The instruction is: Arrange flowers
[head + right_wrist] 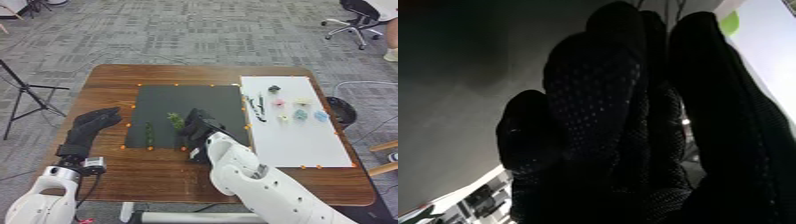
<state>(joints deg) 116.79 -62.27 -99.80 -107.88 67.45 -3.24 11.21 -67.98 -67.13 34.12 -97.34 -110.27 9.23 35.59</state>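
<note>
White and jointed, the right arm (266, 185) comes over the near edge of the brown wooden table (169, 182), its gloved right hand (200, 125) above a black sheet (169, 95). That hand's fingers are curled and close to one another. Just beside it is a leafy green sprig (175, 120); I can't tell whether they touch. A narrower sprig (149, 134) lies on the same sheet, toward the left hand (93, 122), whose fingers look loosely extended at the table's left side.

Right of the black sheet is a white one (306, 145), with small orange markers along the edges of both. On the white lie dark stems (258, 109) and flower heads: near-black (274, 89), pink (278, 102), cream (303, 101), pale yellow (284, 118), teal (300, 115) and light blue (321, 116).

Grey patterned carpet (204, 35) covers the floor around us. A black tripod (27, 87) stands left of the table, a black bin (342, 111) just past its right edge, and a wheeled office chair (357, 20) farther back on the right.
</note>
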